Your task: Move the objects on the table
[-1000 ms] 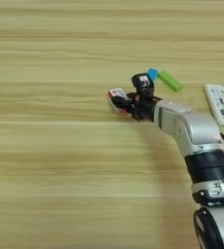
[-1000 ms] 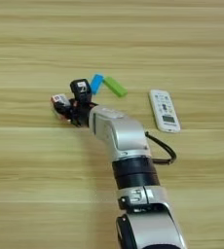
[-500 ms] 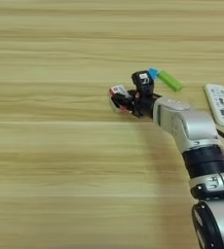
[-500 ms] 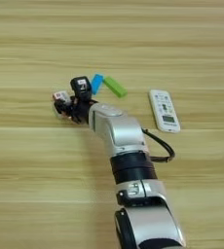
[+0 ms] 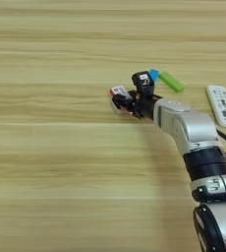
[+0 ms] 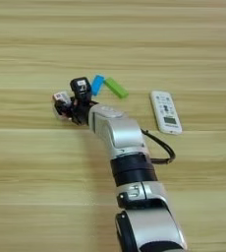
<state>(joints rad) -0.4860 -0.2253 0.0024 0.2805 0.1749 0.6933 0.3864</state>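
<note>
The flat white packet with red edges (image 5: 118, 92) sits left of the table's middle, on the light wooden table (image 5: 46, 162). My right gripper (image 5: 127, 101) reaches it from the right, its black fingers closed on the packet's right end. The same packet (image 6: 61, 98) and gripper (image 6: 70, 109) show in the right eye view. A small black block with a white patch (image 5: 143, 79) stands just behind the fingers. I cannot tell whether it is the cube or a part of the hand. The silver forearm (image 5: 186, 125) runs down to the bottom right.
A blue piece (image 5: 154, 75) and a green bar (image 5: 171, 81) lie end to end just behind the wrist. A white remote (image 5: 223, 102) lies further right. A black cable (image 6: 161, 147) loops off the forearm over the table.
The gripper and the packet have shifted slightly right and away together. The green bar, blue piece and remote have stayed put.
</note>
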